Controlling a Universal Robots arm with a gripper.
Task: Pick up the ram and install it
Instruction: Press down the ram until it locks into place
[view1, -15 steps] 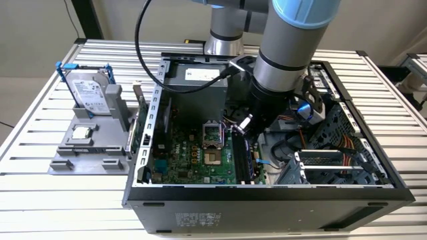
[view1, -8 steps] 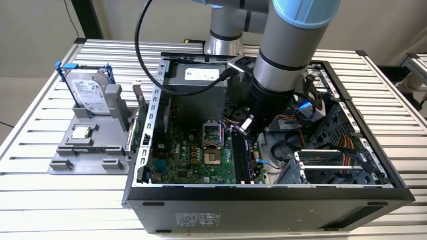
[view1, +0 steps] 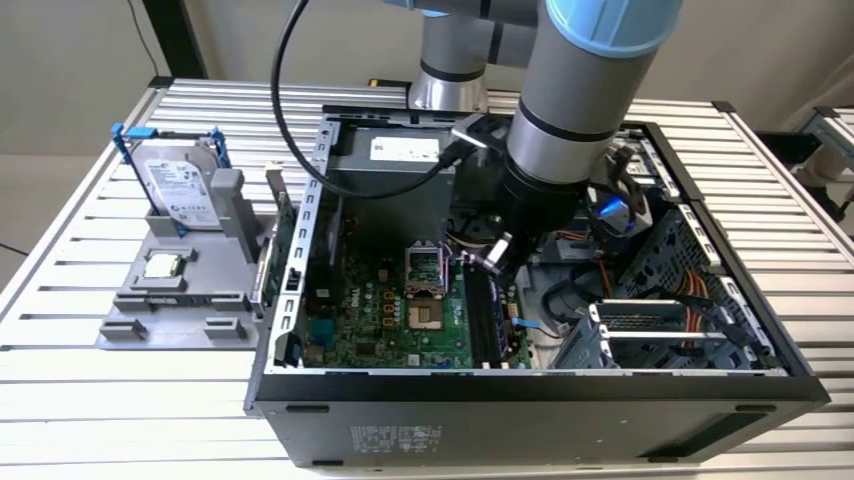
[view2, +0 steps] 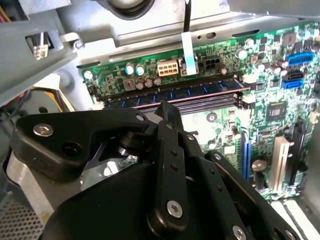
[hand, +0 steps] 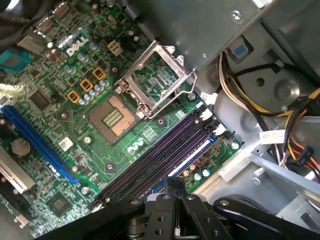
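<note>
Bluish-green ram (view2: 175, 94) seated lengthwise along black slot (view2: 200, 104)

Exterior high overhead; both wrist views close over motherboard (hand: 100, 125).

Ribbed silver aluminium counter (view1: 80, 420), slatted across its whole top. Directly on it: one open black computer case (view1: 534, 400), lying on its side with the green motherboard facing up; just beside that, at the exterior view's left, one grey plastic fixture tray (view1: 167, 325), touching or nearly touching the case wall.
</note>
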